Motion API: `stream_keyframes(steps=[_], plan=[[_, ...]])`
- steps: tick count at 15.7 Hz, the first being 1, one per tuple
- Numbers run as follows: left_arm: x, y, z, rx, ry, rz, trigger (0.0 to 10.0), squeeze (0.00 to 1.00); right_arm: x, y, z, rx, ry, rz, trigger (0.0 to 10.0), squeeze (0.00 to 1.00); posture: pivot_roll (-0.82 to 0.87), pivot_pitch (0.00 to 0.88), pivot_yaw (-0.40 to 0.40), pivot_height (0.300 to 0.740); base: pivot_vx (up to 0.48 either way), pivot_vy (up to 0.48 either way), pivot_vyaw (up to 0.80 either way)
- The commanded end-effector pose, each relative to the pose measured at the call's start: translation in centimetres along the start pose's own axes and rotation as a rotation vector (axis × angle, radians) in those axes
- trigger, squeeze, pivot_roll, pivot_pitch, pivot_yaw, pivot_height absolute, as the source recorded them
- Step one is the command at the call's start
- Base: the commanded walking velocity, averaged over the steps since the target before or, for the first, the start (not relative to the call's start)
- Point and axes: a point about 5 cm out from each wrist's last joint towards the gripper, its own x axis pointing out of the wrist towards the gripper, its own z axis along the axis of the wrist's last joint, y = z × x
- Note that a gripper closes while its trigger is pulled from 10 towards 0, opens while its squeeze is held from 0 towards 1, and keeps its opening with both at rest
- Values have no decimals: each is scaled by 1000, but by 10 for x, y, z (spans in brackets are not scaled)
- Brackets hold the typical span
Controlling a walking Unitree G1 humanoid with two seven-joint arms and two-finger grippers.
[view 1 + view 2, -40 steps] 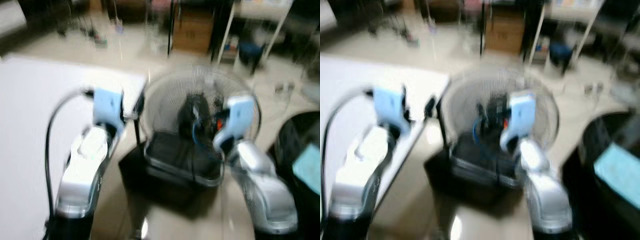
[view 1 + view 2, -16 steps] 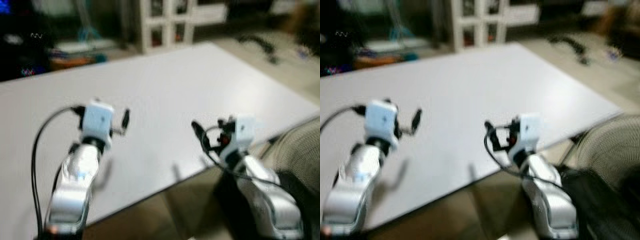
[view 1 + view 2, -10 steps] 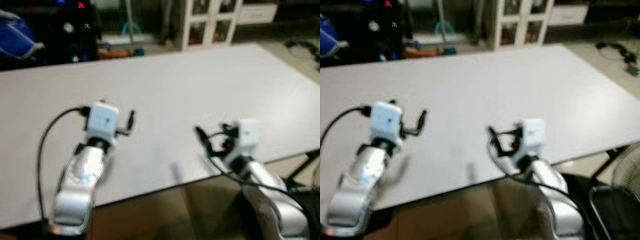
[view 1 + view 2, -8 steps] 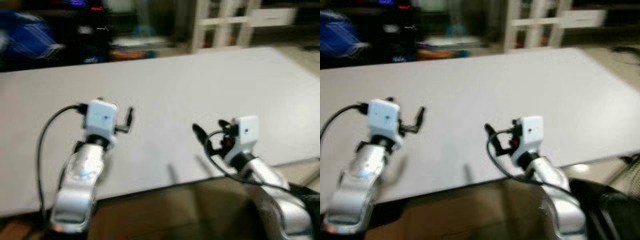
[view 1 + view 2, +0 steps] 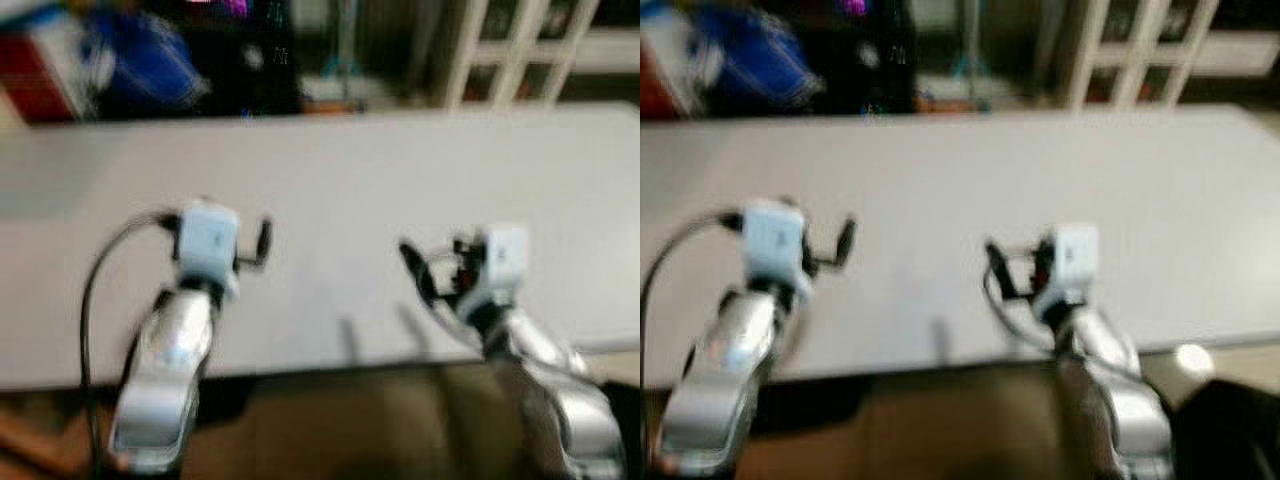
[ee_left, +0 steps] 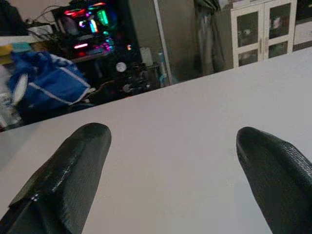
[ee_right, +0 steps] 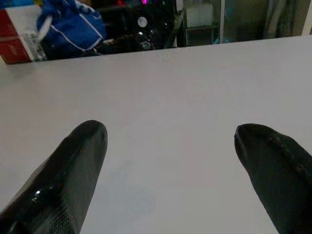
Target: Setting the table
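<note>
A large bare white table stretches across the eye views, which are blurred, and nothing lies on the part I see. My left gripper hovers over the table's near edge on the left. In the left wrist view its black fingers stand wide apart, open, with nothing between them. My right gripper hangs over the near edge on the right. It is open too, and its fingers frame only bare tabletop.
Beyond the table's far edge sit a blue bag, a red and white box, a computer with coloured lights and a white cabinet. Brown floor shows below the near edge.
The camera has swung left: the fan and black basket have left the picture and the table now spans it. Both arms keep the same raised pose with fingers apart.
</note>
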Motion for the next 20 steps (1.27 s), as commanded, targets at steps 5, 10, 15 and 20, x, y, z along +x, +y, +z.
stream_keyframes(steps=[5, 10, 15, 20], plan=[[2, 9, -1, 30, 14, 26, 10000, 0, 1, 6, 1, -21, 10, -8, 10000, 0, -1, 0, -1, 740, 0, 437, 0], [5, 10, 0, 33, 15, 16, 10000, 0, 2, 6, 3, -26, 7, -46, 10000, 0, -1, 0, 3, 740, 0, 438, 0], [6, 10, 1, 36, 9, 19, 10000, 0, 3, 7, 5, -64, 3, -57, 10000, 0, 3, 0, -3, 740, 0, 444, 0], [9, 11, 5, 39, -5, 23, 10000, 0, 6, 13, 13, -42, -32, -57, 10000, 0, 4, 0, -6, 740, 0, 436, 0]])
